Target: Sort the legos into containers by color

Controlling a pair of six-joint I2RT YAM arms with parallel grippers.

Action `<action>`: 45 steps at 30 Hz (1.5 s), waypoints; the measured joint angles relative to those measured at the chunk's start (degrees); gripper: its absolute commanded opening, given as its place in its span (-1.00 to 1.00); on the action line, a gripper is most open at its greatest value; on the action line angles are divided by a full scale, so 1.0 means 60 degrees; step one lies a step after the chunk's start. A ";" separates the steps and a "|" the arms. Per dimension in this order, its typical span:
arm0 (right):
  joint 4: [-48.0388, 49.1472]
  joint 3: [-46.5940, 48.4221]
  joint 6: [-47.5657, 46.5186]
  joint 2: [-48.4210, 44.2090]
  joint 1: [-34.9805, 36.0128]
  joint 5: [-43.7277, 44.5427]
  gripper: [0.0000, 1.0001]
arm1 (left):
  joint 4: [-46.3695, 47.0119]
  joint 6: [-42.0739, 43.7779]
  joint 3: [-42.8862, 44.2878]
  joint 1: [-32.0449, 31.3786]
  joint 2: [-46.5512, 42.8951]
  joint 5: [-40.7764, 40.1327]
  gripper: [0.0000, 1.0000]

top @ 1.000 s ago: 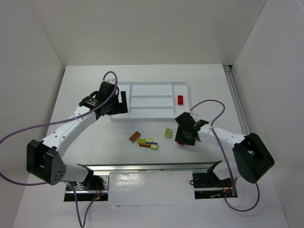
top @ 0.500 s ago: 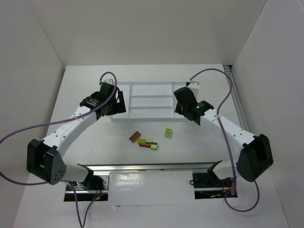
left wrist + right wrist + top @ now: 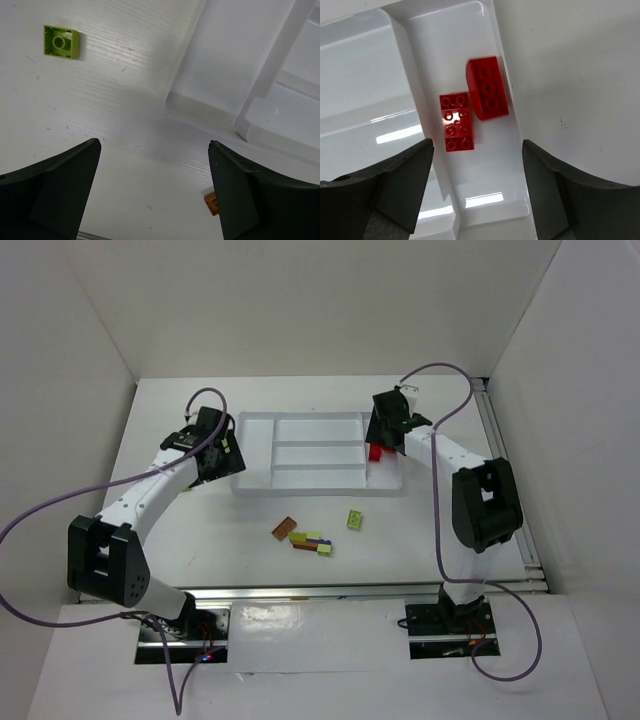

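Note:
The white tray (image 3: 300,417) lies across the table's middle. My right gripper (image 3: 381,434) hangs open over the tray's narrow right end compartment (image 3: 485,180). Two red legos (image 3: 457,121) (image 3: 487,95) lie side by side in that compartment, free of the fingers. My left gripper (image 3: 221,456) stands open and empty by the tray's left end, whose corner (image 3: 200,106) shows in the left wrist view. On the table in front of the tray are a brown-orange lego (image 3: 285,527), a lime green lego (image 3: 355,520) and a small mixed cluster (image 3: 312,541).
The left wrist view shows a lime green brick (image 3: 61,42) on bare table and an orange brick (image 3: 211,204) peeking out beside the right finger. White walls close in the table at the back and sides. A metal rail (image 3: 300,592) runs along the near edge.
My right gripper rose from the table near the loose bricks, swung to the tray's right end and opened; a second red brick now lies there. The left arm drew back leftward.

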 measured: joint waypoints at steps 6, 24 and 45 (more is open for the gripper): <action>0.0211 -0.0200 -0.0091 -0.0484 -0.0011 -0.0331 0.25 | -0.0160 -0.0047 0.0229 0.0994 0.0233 0.0262 0.94; -0.0004 -0.3716 0.0565 -0.4783 0.0517 -0.0903 0.70 | 0.0018 -0.1049 0.5071 0.2473 0.5176 0.1213 0.78; -0.0306 -0.4433 0.0561 -0.5023 0.0517 -0.1086 0.75 | -0.0688 -0.2718 0.6885 0.2572 0.8014 0.1111 0.03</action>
